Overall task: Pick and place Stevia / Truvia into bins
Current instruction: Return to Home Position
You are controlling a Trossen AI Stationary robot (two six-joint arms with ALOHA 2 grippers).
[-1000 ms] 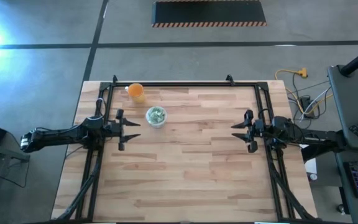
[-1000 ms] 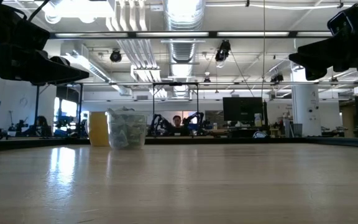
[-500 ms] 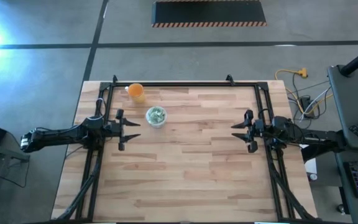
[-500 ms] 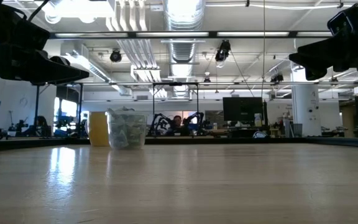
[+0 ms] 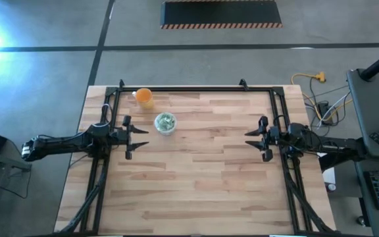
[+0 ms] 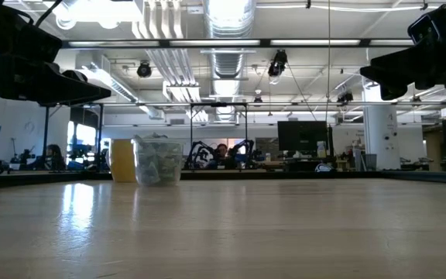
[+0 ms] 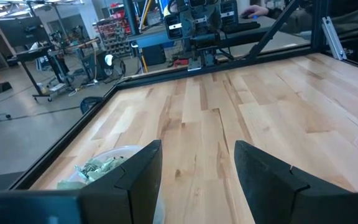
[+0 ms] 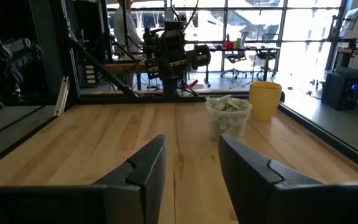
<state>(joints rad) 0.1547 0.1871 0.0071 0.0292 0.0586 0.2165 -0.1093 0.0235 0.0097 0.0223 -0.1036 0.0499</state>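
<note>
Apparently the sorting is finished or very nearly so: no loose sachet shows anywhere on the wooden table (image 5: 202, 178), and the whole visible supply sits in the clear cup (image 5: 157, 124), which stands toward the far left of the tabletop, just beside but apart from the orange cup (image 5: 144, 97) behind it. The sachets (image 8: 227, 104) look like a crumpled heap of pale green-and-white paper packets, piled loosely up to and slightly above the rim, and from table height they show through the translucent wall as a jumbled mass. I judge that little remains beyond the arms settling at their rest poses. The left gripper (image 5: 135, 137) hovers at the left edge of the table, near the clear cup yet not touching it, its fingers partly open and holding nothing. The right gripper (image 5: 254, 138) hangs at the right edge, well apart from both cups, its fingers likewise partly open and empty. Both face inward across the bare middle of the boards, raised off the surface.
</note>
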